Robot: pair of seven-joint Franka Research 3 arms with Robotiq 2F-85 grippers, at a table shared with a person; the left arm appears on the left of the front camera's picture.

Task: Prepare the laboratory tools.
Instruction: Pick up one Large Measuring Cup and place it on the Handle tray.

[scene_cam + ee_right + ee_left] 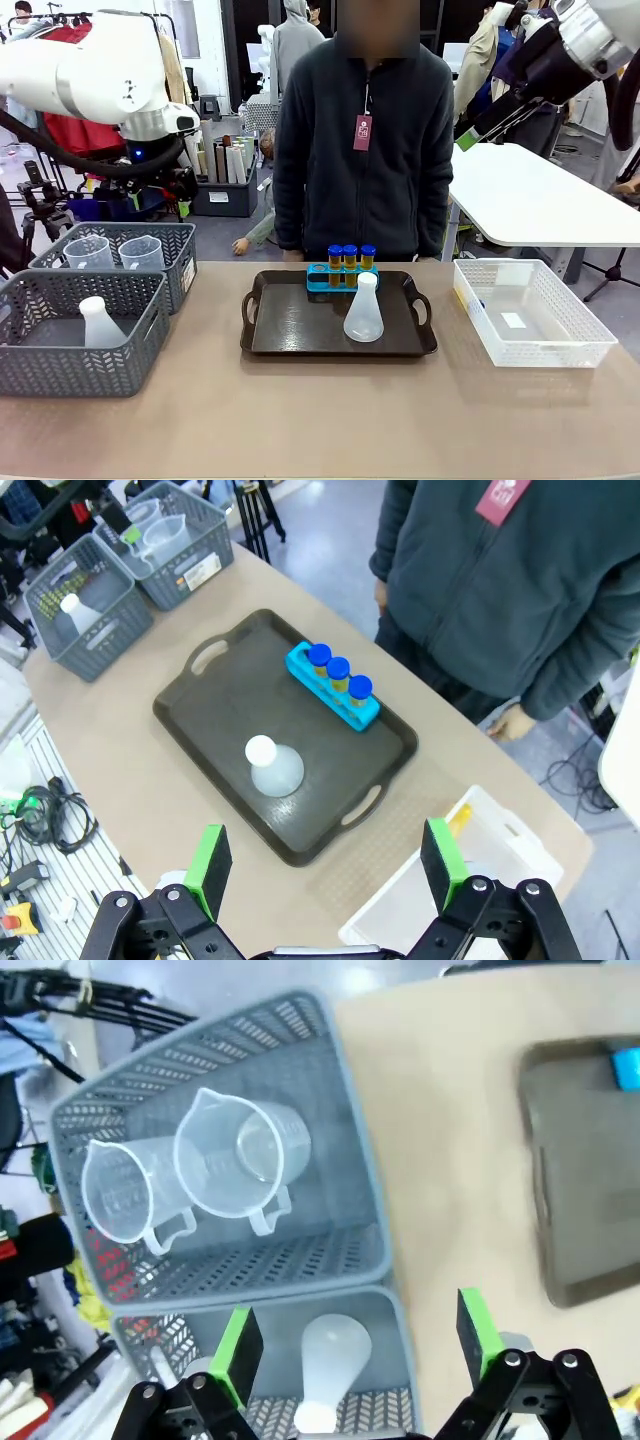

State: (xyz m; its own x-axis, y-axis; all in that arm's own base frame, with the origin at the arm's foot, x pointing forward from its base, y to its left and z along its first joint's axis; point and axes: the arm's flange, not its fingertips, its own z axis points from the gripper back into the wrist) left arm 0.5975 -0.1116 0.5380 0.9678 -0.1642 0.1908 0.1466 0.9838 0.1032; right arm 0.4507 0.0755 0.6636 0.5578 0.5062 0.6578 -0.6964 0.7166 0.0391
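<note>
At the left edge of the front view we saw 2 grey baskets. The far basket (182, 262) held 2 clear measuring jugs (141, 253) upright and side by side. The near basket (70, 372) held a translucent white flask (100, 323). The left wrist view showed the left gripper (357, 1345) hanging above both baskets, its green pads spread wide with nothing between them.

In the middle of the frame a dark tray (295, 328) lay on the table (300, 425). At its far edge stood a blue rack (322, 279) with 3 yellow tubes (350, 257), each blue-capped. A second flask (363, 312) stood upright on the tray just in front of the rack. A person (365, 150) stood behind the tray.

At the right sat a white mesh basket (582, 352), apart from the tray. In the right wrist view the right gripper (325, 865) hung high over the table, fingers spread and holding nothing.
</note>
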